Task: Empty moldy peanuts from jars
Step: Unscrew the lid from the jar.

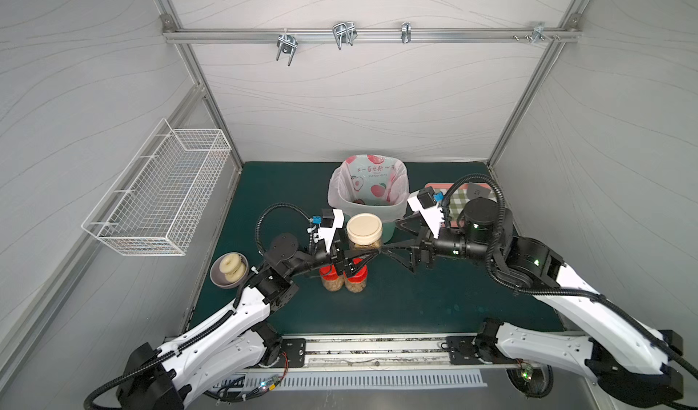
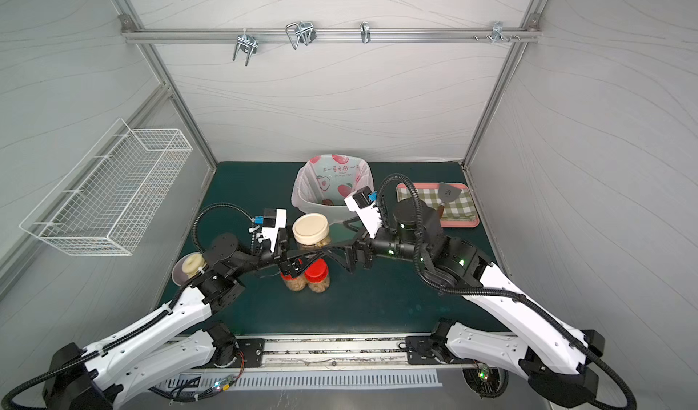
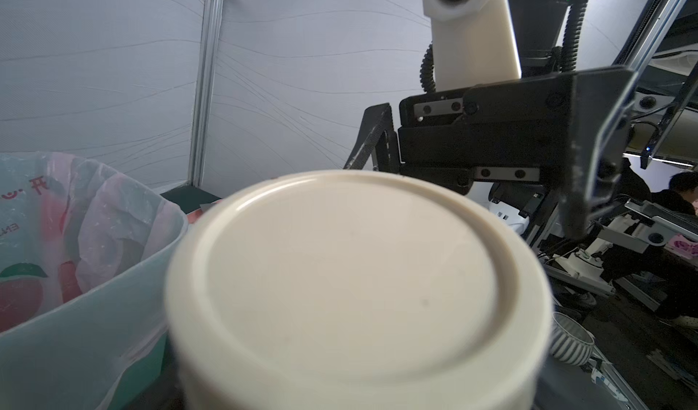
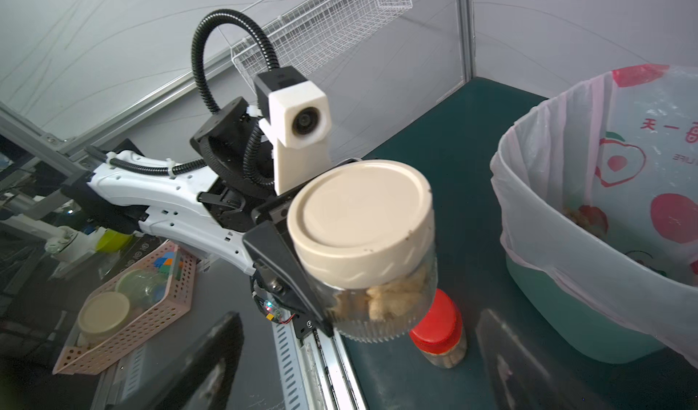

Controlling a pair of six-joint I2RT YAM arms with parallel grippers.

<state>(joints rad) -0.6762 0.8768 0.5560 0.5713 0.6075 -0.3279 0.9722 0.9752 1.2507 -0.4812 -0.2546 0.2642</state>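
Two red-lidded jars [image 1: 357, 283] are standing upright on the bench [image 1: 415, 306]; above them the left hand [image 1: 362, 246] is pinching the beige-lidded jar [image 1: 364, 227], axis near vertical, lid upward, tan peanuts [image 4: 381, 298] showing through glass. The right hand [image 1: 396, 245] is hanging spread nearby.

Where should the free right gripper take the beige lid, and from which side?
Take the beige lid across its round side wall, coming from the robot's right at lid height. The left gripper clamps the jar by its glass from the other side, leaving the lid clear toward the open right gripper.
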